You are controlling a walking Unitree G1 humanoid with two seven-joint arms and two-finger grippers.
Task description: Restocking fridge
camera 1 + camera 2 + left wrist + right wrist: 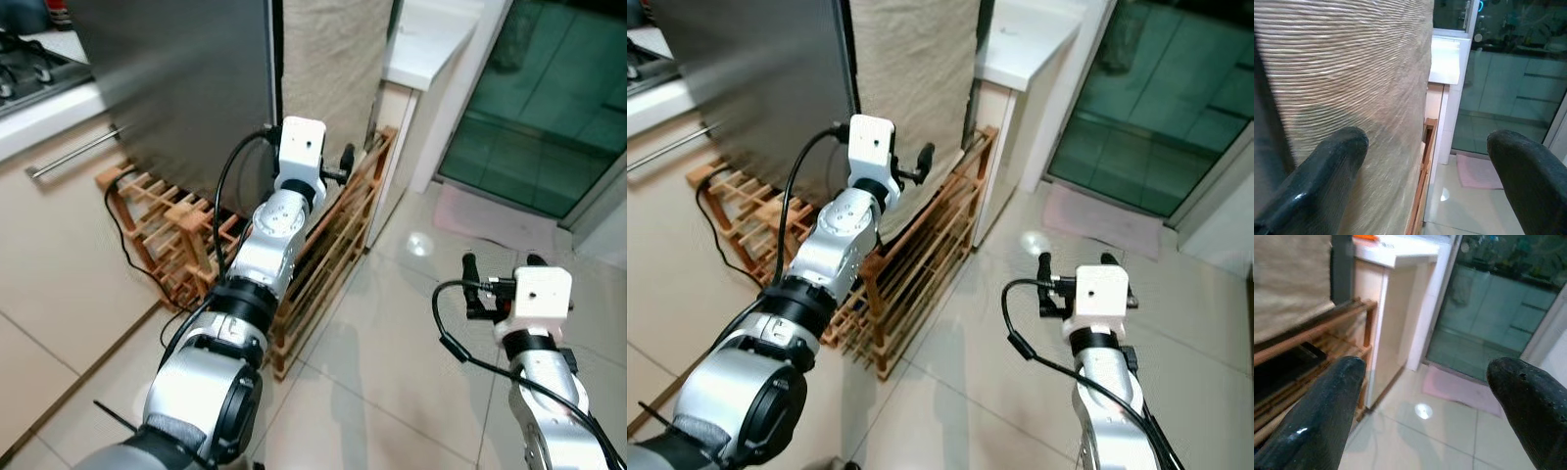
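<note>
The fridge's grey steel door (176,88) stands at the upper left, with a beige ribbed cloth (333,69) hanging beside it. My left gripper (335,168) is raised in front of that cloth, just right of the steel door's edge. In the left wrist view the left gripper (1425,161) is open with nothing between its fingers (1327,166), and the cloth (1352,73) is close ahead. My right gripper (502,262) is low on the right over the tiled floor, also open and empty, as the right wrist view confirms (1425,396).
A low wooden rack (323,255) stands on the floor under the left arm, with a black cable (122,235) beside it. A white counter (431,39) and glass doors (549,98) lie ahead, with a pink mat (490,220) on the floor. A stove (29,69) is far left.
</note>
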